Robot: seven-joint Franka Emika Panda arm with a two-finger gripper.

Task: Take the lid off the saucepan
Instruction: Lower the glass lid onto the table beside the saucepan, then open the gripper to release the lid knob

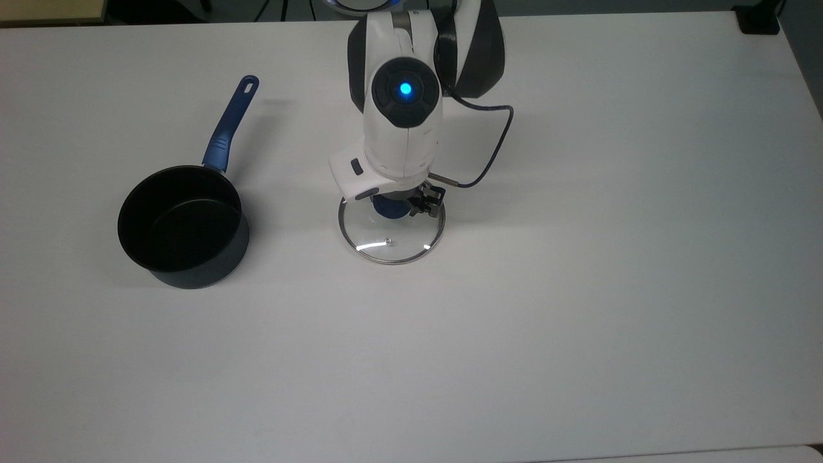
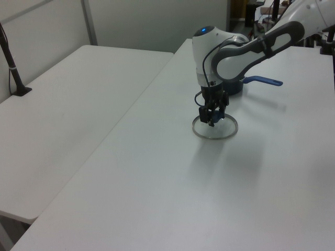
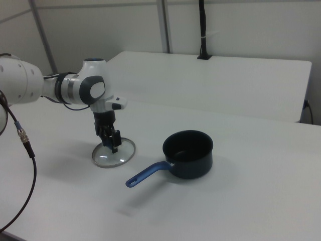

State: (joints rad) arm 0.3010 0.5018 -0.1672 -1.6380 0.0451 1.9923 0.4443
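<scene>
On the white tabletop (image 1: 578,289) the arm (image 1: 402,122) reaches out and bends its last link straight down, its blue light facing up in the top view. In the left view the grey and white forearm runs in from the left view's upper right and the wrist hangs vertical over the lid. The saucepan (image 1: 183,226) stands open and uncovered well apart, toward the top view's left, black inside showing, its blue handle pointing away toward the table's far edge. The lid (image 1: 391,233) lies flat on the tabletop, under the wrist. The jaws (image 1: 393,207) point down at the lid's centre, set fairly wide on either side of the blue knob (image 1: 388,209); whether they press on it or merely flank it I cannot tell. A dark cable (image 1: 492,151) loops from the wrist.
</scene>
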